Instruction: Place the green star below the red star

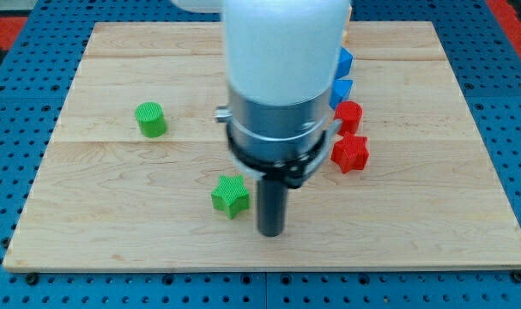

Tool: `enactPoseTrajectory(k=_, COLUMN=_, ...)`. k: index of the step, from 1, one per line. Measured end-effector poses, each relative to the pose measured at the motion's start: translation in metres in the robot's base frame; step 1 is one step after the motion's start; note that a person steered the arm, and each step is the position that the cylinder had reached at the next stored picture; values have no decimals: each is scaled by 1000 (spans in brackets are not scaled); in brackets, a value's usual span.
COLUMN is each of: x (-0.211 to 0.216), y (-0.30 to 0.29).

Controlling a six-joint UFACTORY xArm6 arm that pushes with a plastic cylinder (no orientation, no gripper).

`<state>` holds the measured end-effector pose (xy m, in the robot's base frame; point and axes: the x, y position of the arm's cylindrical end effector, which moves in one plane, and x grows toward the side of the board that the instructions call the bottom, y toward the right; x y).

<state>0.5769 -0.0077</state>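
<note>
My tip sits beside one green star; one red star, perhaps two blue blocks.

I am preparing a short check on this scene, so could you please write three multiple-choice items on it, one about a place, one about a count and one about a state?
1. Where is my tip relative to the green star?
A. at its right in the view
B. at its left
C. above it

2. How many green blocks show?
A. one
B. two
C. three

3. The green star is:
A. below the red star
B. stacked on it
C. well to its left and lower

Answers:
1 A, the rod stands beside the star's right edge.
2 B, the star and a green cylinder.
3 C, bare board separates them.
</note>
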Motion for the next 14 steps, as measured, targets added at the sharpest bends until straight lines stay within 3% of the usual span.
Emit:
enactPoseTrajectory(k=1, x=-30, y=-91)
enactPoseTrajectory(k=2, x=-59, y=-143)
enactPoseTrajectory(k=3, x=-62, y=-114)
enactPoseTrajectory(k=6, x=-57, y=60)
enactPoseTrajectory(k=10, x=-57, y=81)
enactPoseTrajectory(k=11, x=-69, y=72)
enactPoseTrajectory(k=13, x=-161, y=-65)
enactPoseTrajectory(k=14, x=-218, y=-104)
